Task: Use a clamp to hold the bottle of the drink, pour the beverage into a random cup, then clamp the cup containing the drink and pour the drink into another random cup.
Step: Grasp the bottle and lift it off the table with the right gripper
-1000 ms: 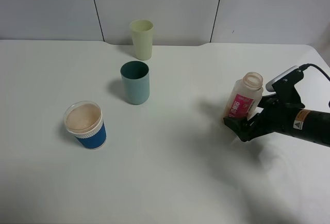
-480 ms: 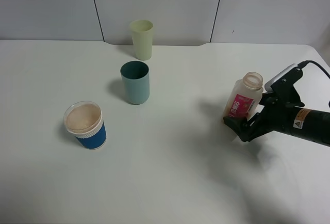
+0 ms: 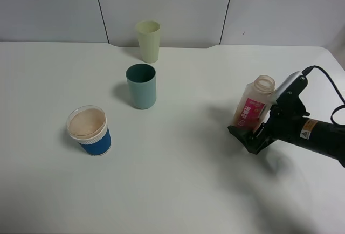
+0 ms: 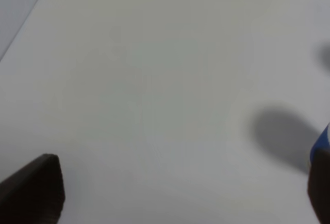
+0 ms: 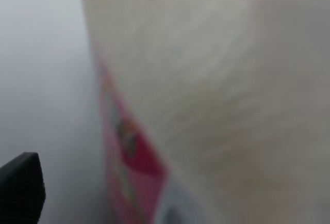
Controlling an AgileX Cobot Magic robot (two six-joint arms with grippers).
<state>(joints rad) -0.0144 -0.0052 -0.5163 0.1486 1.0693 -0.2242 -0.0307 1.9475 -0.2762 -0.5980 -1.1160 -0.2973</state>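
Right clamp [image 3: 254, 131] has dipped and swung left; its jaws spread wide, flanking the bottle [image 3: 254, 104]. On the left clamp [image 4: 175, 188], jaws likewise spread.

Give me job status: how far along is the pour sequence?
Done: the short blue-and-white ribbed cup looks filled with tan drink, so the first pour seems complete. In hand: the right gripper has its jaws open around the pale-peach plastic bottle with the pink label. Left: clamp that cup and pour into the plain teal tumbler.
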